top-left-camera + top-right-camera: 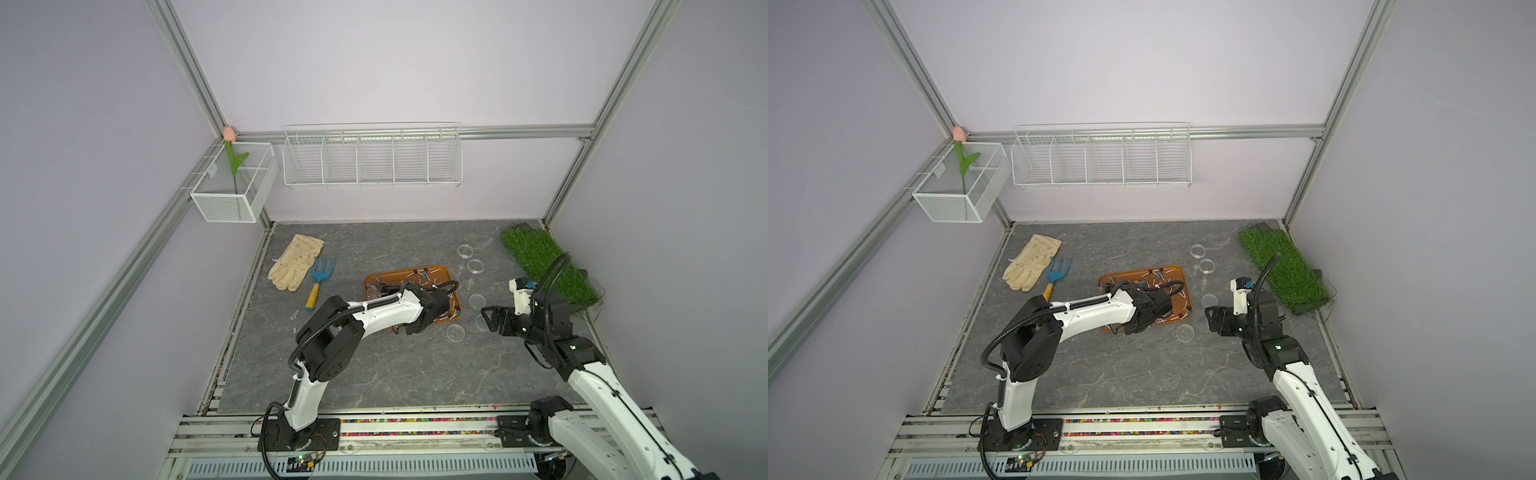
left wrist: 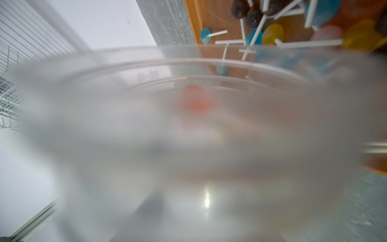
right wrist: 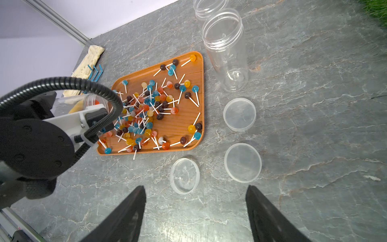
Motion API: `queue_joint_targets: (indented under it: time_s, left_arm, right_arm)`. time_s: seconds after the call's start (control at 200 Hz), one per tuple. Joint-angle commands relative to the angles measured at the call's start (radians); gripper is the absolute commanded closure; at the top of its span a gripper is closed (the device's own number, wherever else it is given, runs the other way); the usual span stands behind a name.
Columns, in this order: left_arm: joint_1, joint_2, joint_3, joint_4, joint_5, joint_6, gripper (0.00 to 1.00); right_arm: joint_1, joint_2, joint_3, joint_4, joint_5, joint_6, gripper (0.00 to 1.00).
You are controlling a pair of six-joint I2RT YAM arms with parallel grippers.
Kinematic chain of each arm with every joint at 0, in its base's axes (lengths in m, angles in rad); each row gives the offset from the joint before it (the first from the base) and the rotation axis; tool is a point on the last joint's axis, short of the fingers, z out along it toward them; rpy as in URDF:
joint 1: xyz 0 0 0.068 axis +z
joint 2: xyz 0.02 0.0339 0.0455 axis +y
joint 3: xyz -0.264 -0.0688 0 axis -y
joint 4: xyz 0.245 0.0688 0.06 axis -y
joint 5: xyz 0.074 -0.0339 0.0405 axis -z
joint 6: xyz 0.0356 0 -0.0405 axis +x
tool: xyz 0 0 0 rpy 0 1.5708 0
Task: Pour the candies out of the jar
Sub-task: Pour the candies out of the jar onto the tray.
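My left gripper (image 1: 386, 291) is shut on a clear plastic jar (image 3: 83, 100) and holds it on its side, low over the left end of the orange tray (image 3: 188, 117). In the left wrist view the jar (image 2: 188, 146) fills the frame as a blur and hides the fingers. One orange-red candy (image 2: 196, 100) shows inside it. Many candies (image 3: 146, 111) lie heaped and scattered on the tray, with blue, brown, orange and yellow heads on white sticks. My right gripper (image 3: 194, 187) is open and holds nothing, to the right of the tray above the bare table.
Two empty clear jars (image 3: 226, 52) (image 3: 209, 8) stand behind the tray's right side. Three clear lids (image 3: 239, 114) (image 3: 243, 162) (image 3: 184, 176) lie between the tray and my right gripper. A glove (image 1: 295, 262) and a blue hand rake (image 1: 320, 278) lie at the back left, a grass mat (image 1: 544, 266) at the back right.
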Motion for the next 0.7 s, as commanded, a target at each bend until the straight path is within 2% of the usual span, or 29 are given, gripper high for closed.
queue_joint_targets:
  time_s: [0.0,0.08,0.18,0.27,0.305,0.34,0.43,0.465,0.52,0.605,0.62,0.66,0.695]
  left_arm:
    - [0.002,-0.019,0.004,-0.028,-0.048,-0.008,0.48]
    - [0.002,-0.004,-0.002,-0.041,-0.035,-0.015,0.48]
    - [0.007,0.026,0.017,-0.101,0.063,-0.069,0.48]
    - [0.044,0.056,0.094,-0.196,0.297,-0.143,0.47]
    - [0.052,0.065,0.114,-0.211,0.343,-0.163,0.47]
    - [0.048,0.075,0.118,-0.221,0.322,-0.167,0.48]
    - [0.012,0.119,0.077,-0.233,0.033,-0.175,0.48]
    - [0.007,0.123,0.062,-0.216,-0.009,-0.164,0.48]
    - [0.013,0.106,0.077,-0.190,0.076,-0.162,0.48]
    - [0.049,0.050,0.139,-0.170,0.460,-0.163,0.47]
    - [0.055,0.042,0.145,-0.169,0.501,-0.164,0.46]
    - [0.056,0.040,0.143,-0.169,0.478,-0.155,0.47]
    - [0.041,0.062,0.137,-0.206,0.331,-0.154,0.49]
  right_arm:
    - [-0.005,-0.004,0.033,-0.014,-0.019,0.002,0.22]
    - [-0.005,-0.009,0.029,-0.007,-0.024,-0.001,0.22]
    - [-0.005,-0.024,0.014,0.009,-0.031,0.005,0.22]
    - [-0.004,-0.039,-0.004,0.019,-0.039,0.013,0.22]
    - [-0.005,-0.045,-0.012,0.022,-0.042,0.012,0.22]
    - [-0.005,-0.049,-0.017,0.022,-0.044,0.012,0.22]
    - [-0.006,-0.059,-0.033,0.024,-0.037,0.011,0.22]
    - [-0.005,-0.059,-0.039,0.029,-0.038,0.013,0.22]
    - [-0.005,-0.060,-0.045,0.036,-0.041,0.015,0.22]
    - [-0.006,-0.060,-0.047,0.039,-0.048,0.019,0.22]
    - [-0.006,-0.060,-0.047,0.040,-0.048,0.019,0.22]
    - [-0.006,-0.063,-0.050,0.040,-0.048,0.019,0.22]
    - [-0.005,-0.064,-0.051,0.040,-0.045,0.019,0.22]
